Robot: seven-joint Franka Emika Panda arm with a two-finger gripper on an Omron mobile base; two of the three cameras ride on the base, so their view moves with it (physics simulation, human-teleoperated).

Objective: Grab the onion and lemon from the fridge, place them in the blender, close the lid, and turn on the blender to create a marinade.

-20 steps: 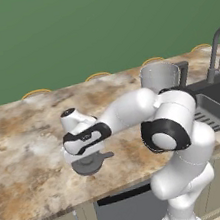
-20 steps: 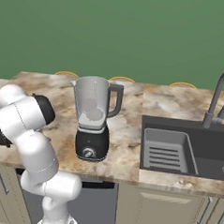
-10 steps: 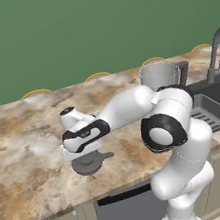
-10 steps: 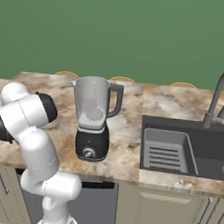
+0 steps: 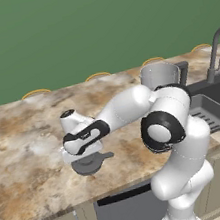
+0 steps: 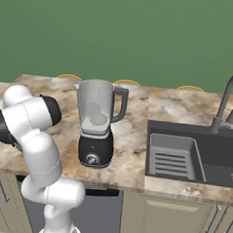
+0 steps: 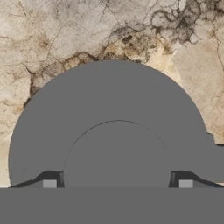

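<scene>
Right under our gripper (image 7: 117, 183) lies the lid (image 7: 109, 131), flat on the counter (image 5: 27, 146). Our fingertips (image 7: 49, 183) stand wide on either side of its central knob, not yet closed on it. We judge the risk to be a shallow pinch: if the fingers close too high on the knob, the lid may slip or tilt. Farther off stands the blender (image 6: 98, 122), open-mouthed, beside the sink (image 6: 184, 154). We can read no writing anywhere.
</scene>
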